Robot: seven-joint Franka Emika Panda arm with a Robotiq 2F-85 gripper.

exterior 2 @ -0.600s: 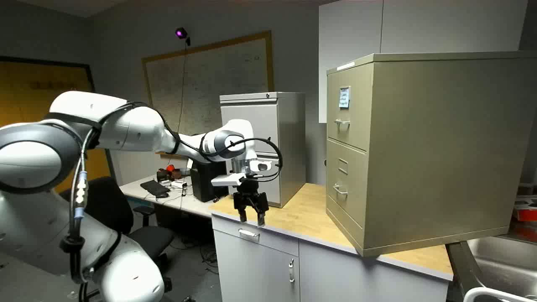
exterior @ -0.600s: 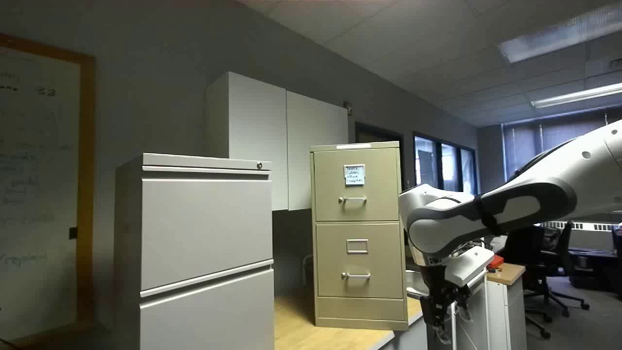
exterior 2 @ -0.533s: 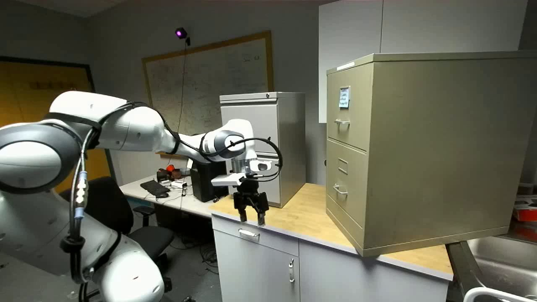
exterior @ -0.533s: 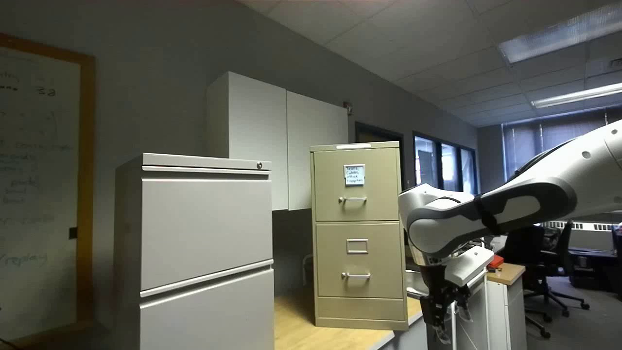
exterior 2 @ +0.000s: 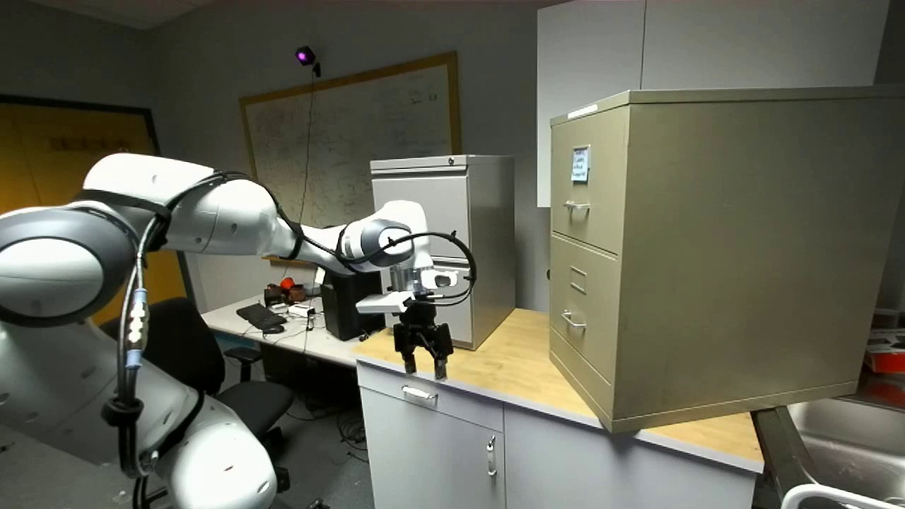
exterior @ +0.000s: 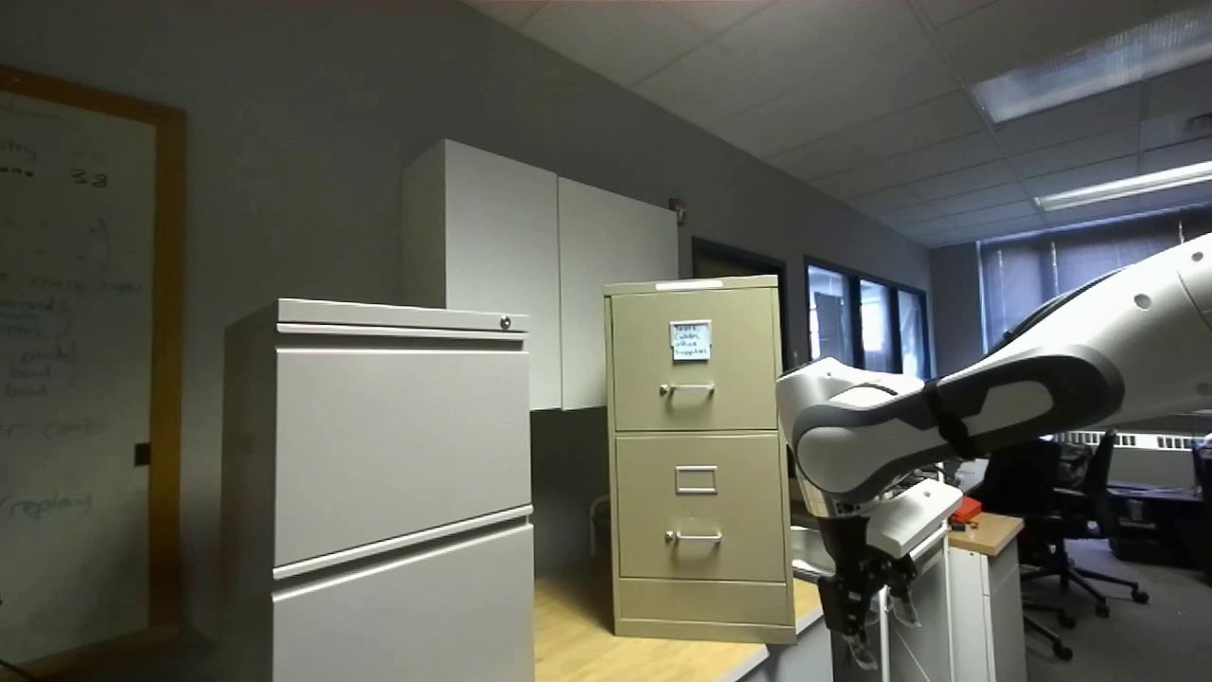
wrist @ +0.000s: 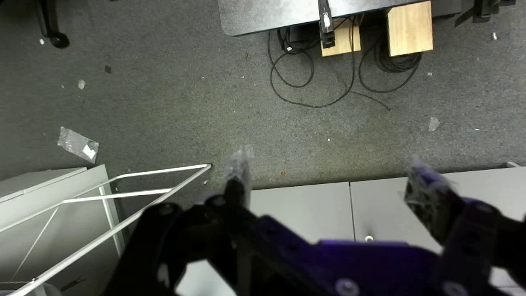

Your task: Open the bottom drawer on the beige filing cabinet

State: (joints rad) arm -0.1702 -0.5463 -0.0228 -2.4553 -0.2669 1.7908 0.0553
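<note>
The beige filing cabinet stands on a wooden counter and shows in both exterior views. Its bottom drawer is closed flush, with a silver handle and a label holder; the drawer also shows side-on. The top drawer, with the white-and-blue label, is closed too. My gripper points down, open and empty, in front of the counter and apart from the cabinet. It also shows in an exterior view right of the cabinet. In the wrist view its fingers are wide apart; the filing cabinet is out of view there.
A light-grey cabinet stands on the counter's far end. The wooden counter has grey cupboards below, with protruding handles. A metal sink lies beside the beige cabinet. A white wire rack and floor cables show below.
</note>
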